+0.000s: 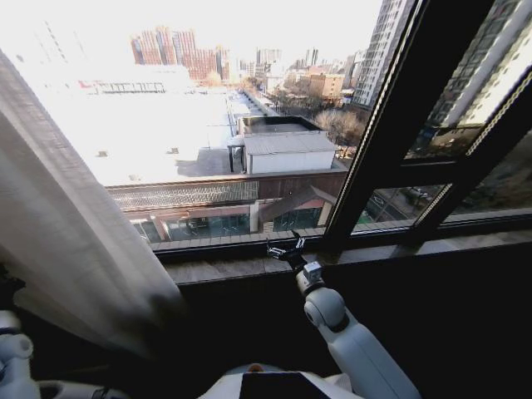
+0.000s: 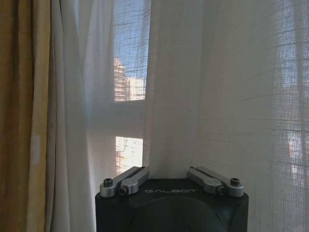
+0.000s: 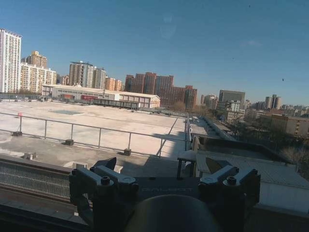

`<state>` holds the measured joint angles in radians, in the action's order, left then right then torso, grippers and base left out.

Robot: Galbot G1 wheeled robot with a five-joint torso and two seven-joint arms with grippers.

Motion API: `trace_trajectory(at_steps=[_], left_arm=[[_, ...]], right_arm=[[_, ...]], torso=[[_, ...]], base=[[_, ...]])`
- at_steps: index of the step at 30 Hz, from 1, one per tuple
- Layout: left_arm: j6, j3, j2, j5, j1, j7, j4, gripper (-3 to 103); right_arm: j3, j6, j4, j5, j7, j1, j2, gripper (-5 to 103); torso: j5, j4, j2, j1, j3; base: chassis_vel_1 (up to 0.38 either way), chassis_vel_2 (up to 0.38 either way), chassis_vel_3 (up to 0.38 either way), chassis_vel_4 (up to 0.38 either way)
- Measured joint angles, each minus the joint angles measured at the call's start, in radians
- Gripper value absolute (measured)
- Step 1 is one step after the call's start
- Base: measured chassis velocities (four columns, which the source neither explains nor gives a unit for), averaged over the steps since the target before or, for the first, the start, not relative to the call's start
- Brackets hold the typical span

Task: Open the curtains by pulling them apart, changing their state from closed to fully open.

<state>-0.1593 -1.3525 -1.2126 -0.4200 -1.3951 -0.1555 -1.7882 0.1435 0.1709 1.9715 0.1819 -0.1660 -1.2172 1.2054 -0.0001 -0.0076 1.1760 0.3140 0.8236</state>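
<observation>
The curtains [image 1: 58,224] hang as one sheer white pleated bunch at the left of the head view, leaving the window glass bare. My left arm [image 1: 10,353] sits low at the left, under that bunch. In the left wrist view a thick fold of the curtains [image 2: 174,96] rises straight out of my left gripper [image 2: 170,170] and covers its tips. My right gripper [image 1: 287,249] reaches forward to the window sill [image 1: 216,268], well away from the fabric. It stands open [image 3: 161,166] with nothing in it, looking out over the rooftops.
Dark window frame bars [image 1: 399,125] cross the right side of the window. A yellow-brown drape [image 2: 21,116] hangs beside the sheer fabric. The wall below the sill is dark.
</observation>
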Motion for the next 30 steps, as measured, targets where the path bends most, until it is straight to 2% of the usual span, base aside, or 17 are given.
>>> trace_trajectory(at_steps=[4,6,9,10,12,14,16,17,19,22,24,25,26,27,29,30], left_arm=[[-0.005,0.02,-0.006,0.034,0.0,-0.001,-0.025,-2],[0.003,0.047,-0.017,0.05,-0.01,0.069,-0.07,7],[0.011,0.067,-0.024,0.055,-0.013,0.101,-0.094,13],[0.014,0.1,-0.036,0.065,-0.015,0.119,-0.124,24],[0.014,0.111,-0.04,0.069,-0.016,0.121,-0.133,24],[-0.002,0.175,-0.072,0.096,-0.024,0.115,-0.186,34],[-0.028,0.225,-0.102,0.118,-0.034,0.081,-0.23,45],[-0.028,0.225,-0.102,0.118,-0.034,0.081,-0.23,45],[-0.057,0.269,-0.135,0.162,-0.047,0.046,-0.285,56],[-0.067,0.292,-0.165,0.209,-0.067,0.035,-0.327,61],[-0.065,0.307,-0.177,0.225,-0.084,0.04,-0.349,72],[-0.065,0.307,-0.177,0.225,-0.084,0.04,-0.349,72],[-0.058,0.313,-0.181,0.229,-0.092,0.055,-0.355,72],[-0.039,0.318,-0.184,0.233,-0.101,0.093,-0.361,78],[0.017,0.318,-0.179,0.242,-0.116,0.211,-0.361,89],[0.017,0.318,-0.179,0.242,-0.116,0.211,-0.361,89]], right_arm=[[0.0,0.0,-0.003,0.0,0.0,0.002,0.0,100],[0.0,-0.001,-0.005,0.0,0.0,0.003,0.001,100],[0.001,-0.001,-0.005,0.0,0.001,0.003,0.001,100],[0.002,-0.002,-0.005,0.0,0.001,0.002,0.001,100],[0.002,-0.002,-0.005,0.0,0.001,0.002,0.002,100],[0.003,-0.002,-0.004,0.0,0.001,0.002,0.003,100],[0.003,-0.002,-0.001,0.0,0.001,0.001,0.003,100],[0.003,-0.002,-0.001,0.0,0.001,0.001,0.003,100],[0.005,-0.002,0.006,0.001,0.001,0.0,0.001,100],[0.008,-0.002,0.012,0.001,0.001,-0.004,-0.002,100],[0.008,-0.002,0.013,0.0,0.001,-0.007,-0.002,100],[0.008,-0.002,0.013,0.0,0.001,-0.007,-0.002,100],[0.008,-0.002,0.013,0.0,0.0,-0.008,-0.002,100],[0.008,-0.002,0.014,-0.003,0.0,-0.01,0.0,100],[0.004,-0.002,0.015,-0.013,0.0,-0.012,0.005,100],[0.004,-0.002,0.015,-0.013,0.0,-0.012,0.005,100]], torso=[[0.0,0.0,0.0,0.0,0.0],[0.0002,0.0001,0.0,0.0,0.0],[0.0003,0.0,0.0,0.0,0.0],[0.0004,-0.0001,0.0,0.0,0.0],[0.0004,-0.0002,0.0,0.0,0.0],[0.0004,-0.0001,0.0,0.0,0.0],[0.0003,-0.0001,0.0,0.0,0.0],[0.0003,-0.0001,0.0,0.0,0.0],[0.0005,-0.0002,0.0,0.0,0.0],[0.0005,0.0,0.0,0.0,0.0],[0.0006,0.0001,0.0,0.0,0.0],[0.0006,0.0001,0.0,0.0,0.0],[0.0005,0.0,0.0,0.0,0.0],[0.0004,0.0,0.0,0.0,0.0],[0.0004,0.0,0.0,0.0,0.0],[0.0004,0.0,0.0,0.0,0.0]], base=[[0.0,0.0,0.0,0.0],[0.0,0.0,0.0,0.0],[0.0,0.0,0.0,0.0],[0.0,0.0,0.0,0.0],[0.0,0.0,0.0,0.0],[0.0,0.0,0.0,0.0],[0.0,0.0,0.0,0.0],[0.0,0.0,0.0,0.0],[0.0,0.0,0.0,0.0],[0.0,0.0,0.0,0.0],[0.0,0.0,0.0,0.0],[0.0,0.0,0.0,0.0],[0.0,0.0,0.0,0.0],[0.0,0.0,0.0,0.0],[0.0,0.0,0.0,0.0],[0.0,0.0,0.0,0.0]])
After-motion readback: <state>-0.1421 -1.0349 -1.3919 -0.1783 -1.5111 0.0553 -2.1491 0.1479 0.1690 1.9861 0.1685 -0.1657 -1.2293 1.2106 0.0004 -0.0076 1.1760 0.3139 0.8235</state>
